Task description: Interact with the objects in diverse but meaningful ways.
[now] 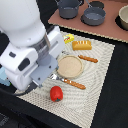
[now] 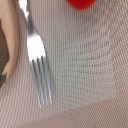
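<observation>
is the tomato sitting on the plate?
No, the tomato lies on the woven mat, apart from the plate.

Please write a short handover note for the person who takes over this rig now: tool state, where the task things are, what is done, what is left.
Tool: visible in the exterior view over the fork beside the plate, open and empty.
Tomato: on the woven mat, near its front edge, below the fork.
Bread loaf: on the mat beyond the plate.
Butter packet: next to the loaf, partly hidden.
Done: nothing visible.
Left: choose and grasp one object.
</observation>
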